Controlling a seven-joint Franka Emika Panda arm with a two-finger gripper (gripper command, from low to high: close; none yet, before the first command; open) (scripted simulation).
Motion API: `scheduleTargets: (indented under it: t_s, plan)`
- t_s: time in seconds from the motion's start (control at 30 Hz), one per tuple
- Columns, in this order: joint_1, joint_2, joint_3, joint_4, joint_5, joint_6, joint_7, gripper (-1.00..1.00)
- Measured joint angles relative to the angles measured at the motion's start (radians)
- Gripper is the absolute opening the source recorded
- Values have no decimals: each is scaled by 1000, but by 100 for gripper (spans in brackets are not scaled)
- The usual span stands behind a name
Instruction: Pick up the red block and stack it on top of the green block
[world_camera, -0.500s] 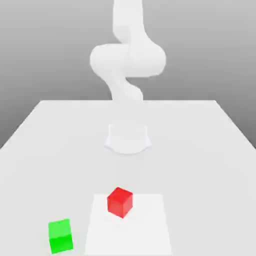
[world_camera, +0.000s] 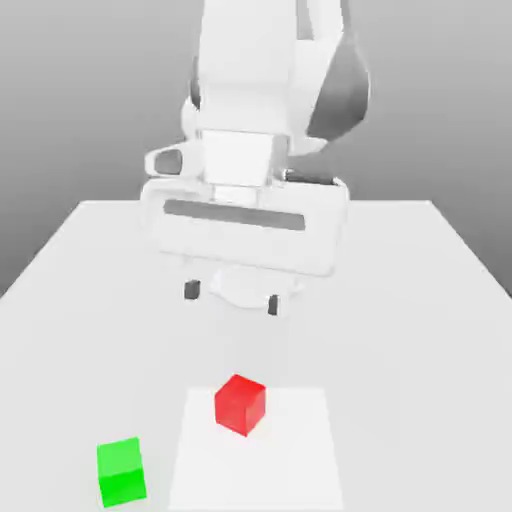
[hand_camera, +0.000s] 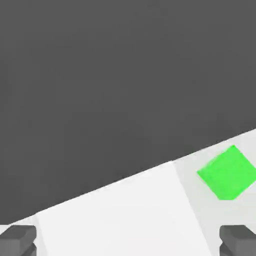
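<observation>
**Open gripper above the table, both blocks near the front edge**

The white table (world_camera: 90, 290) spreads wide and flat, its far edge meeting a grey backdrop and its side edges running outward toward the near side. A slightly brighter square patch (world_camera: 300, 450) lies on the near part of the surface. Bare table surrounds both blocks on all sides, with broad open room to the exterior view's right.

The red block (world_camera: 240, 404) is a small matte cube with plain faces, sitting on the far left part of the bright patch. The green block (world_camera: 121, 471), a cube of like size and finish, rests off the patch to the exterior view's left and nearer, close to the table's near edge, apart from the red one.

The white arm reaches forward, and the gripper (world_camera: 232, 297) hangs above the table with its two dark fingertips (world_camera: 192, 290) spread wide, holding nothing. The red block lies nearer than the gripper and below it, not touched. In the hand view the green block (hand_camera: 228, 172) shows beyond one fingertip.
</observation>
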Motion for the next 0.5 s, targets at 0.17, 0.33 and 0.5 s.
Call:
scheduleTargets:
  t_s: [0.17,0.33,0.5]
  plan:
    - [-7,198,-2,-80,30,147,62,0]
    - [32,367,-59,-61,-36,289,114,0]
    - [39,392,-68,-58,-48,311,122,-100]
